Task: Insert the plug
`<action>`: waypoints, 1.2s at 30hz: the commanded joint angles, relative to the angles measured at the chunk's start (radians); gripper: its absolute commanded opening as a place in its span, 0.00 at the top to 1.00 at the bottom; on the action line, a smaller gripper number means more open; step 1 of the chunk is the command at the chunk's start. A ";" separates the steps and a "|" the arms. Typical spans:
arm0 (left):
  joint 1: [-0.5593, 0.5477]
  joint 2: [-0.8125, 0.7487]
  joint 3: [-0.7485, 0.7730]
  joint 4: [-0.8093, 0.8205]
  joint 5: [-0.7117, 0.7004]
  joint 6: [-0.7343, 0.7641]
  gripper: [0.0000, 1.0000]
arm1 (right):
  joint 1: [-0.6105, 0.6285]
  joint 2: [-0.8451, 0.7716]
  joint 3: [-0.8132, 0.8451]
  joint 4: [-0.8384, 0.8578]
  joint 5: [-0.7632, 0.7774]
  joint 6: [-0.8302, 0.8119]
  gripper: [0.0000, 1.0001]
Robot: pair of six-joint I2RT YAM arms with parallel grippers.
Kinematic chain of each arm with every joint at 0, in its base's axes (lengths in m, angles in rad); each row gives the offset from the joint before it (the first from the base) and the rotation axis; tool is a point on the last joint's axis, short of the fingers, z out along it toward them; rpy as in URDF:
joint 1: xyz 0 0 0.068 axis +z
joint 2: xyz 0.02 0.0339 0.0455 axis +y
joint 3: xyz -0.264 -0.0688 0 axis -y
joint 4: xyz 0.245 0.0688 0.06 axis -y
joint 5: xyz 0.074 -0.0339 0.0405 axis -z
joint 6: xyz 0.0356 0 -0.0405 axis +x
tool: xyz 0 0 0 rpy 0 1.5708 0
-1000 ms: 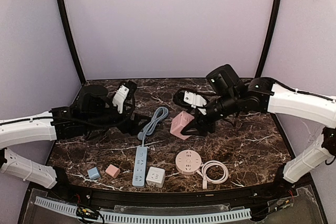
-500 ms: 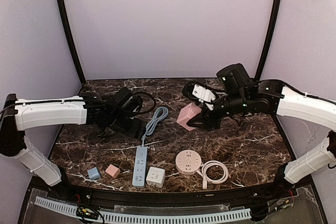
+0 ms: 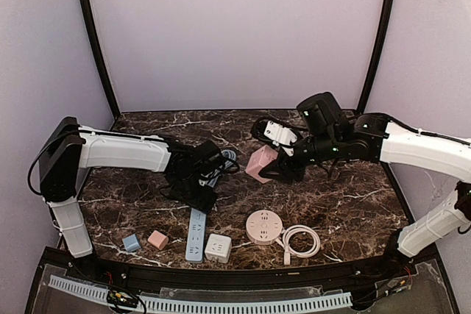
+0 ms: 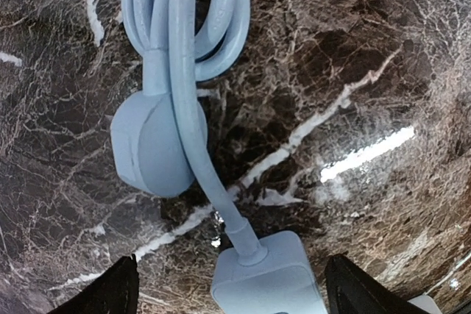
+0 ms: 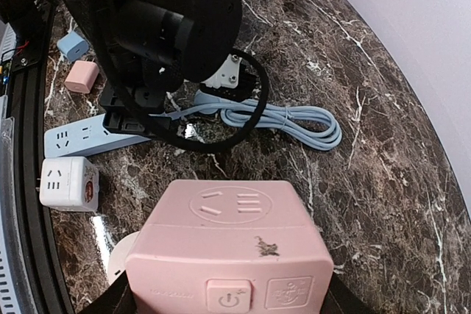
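Plug [image 4: 151, 141], pale blue and rounded, lies flat on the dark marble worktop [image 3: 346, 204] just beyond the far end of the blue strip [image 4: 268, 277]. Its cable [image 4: 193, 119] leaves that end of the strip, crosses over one edge of the plug and runs on into folded loops on the far side. From above, the plug is hidden under the left wrist, and only the far loops of the cable show past it.

The left pincer [image 3: 199, 198] hangs low over the worktop at the strip's far end. It is open, its black fingers [image 4: 110, 292] spread wide on either side of the strip's end, apart from it and from the plug, with nothing held.

The right pincer [image 3: 274, 170] is closed on the pink cube [image 5: 232, 248] and holds it tilted, right of centre and to the right of the left pincer. The cube's socket face is turned up towards the wrist camera, with a switch button on the side below it.

The strip lies lengthwise towards the near edge, left of centre. A white cube [image 3: 218, 248] sits just right of its near end. Further right is a round pink socket [image 3: 263, 226], with a coiled white cord [image 3: 300, 240] just beside it on the right. Near the left front, a blue adapter [image 3: 132, 243] and a pink adapter [image 3: 157, 239] sit side by side, well apart from the plug
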 commanded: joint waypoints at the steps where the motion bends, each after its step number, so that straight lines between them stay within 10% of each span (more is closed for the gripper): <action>1: 0.016 0.037 0.063 -0.040 -0.030 -0.014 0.12 | -0.004 -0.006 -0.014 0.059 0.004 -0.009 1.00; 20: 0.095 0.197 0.160 0.078 -0.024 0.049 0.72 | -0.004 0.020 -0.027 0.078 0.009 -0.013 1.00; 36: 0.096 0.356 0.422 0.137 0.106 0.196 0.78 | -0.008 -0.023 -0.047 0.075 0.049 -0.008 1.00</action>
